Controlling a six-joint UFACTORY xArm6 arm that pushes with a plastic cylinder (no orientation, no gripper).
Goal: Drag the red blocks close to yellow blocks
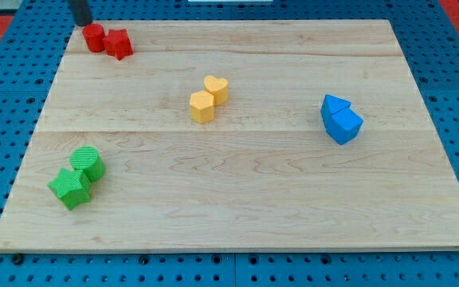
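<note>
Nearest the camera, at the near left of the wooden board point(237, 215), sit a green star block point(70, 188) and a green cylinder point(88, 163), touching. Far left, a red cylinder point(94, 37) and red star block point(119, 43) touch; my tip point(81, 22) stands just beyond them. It is a bare rod with no claw to spread or pinch. A yellow hexagonal block point(202, 106) and yellow heart block point(217, 88) sit mid-board, two blue blocks point(341, 119) right.

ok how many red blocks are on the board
2, touching, at the view's top left: a red cylinder and a red star-like block to its right. My tip is just above-left. None look hidden.
</note>
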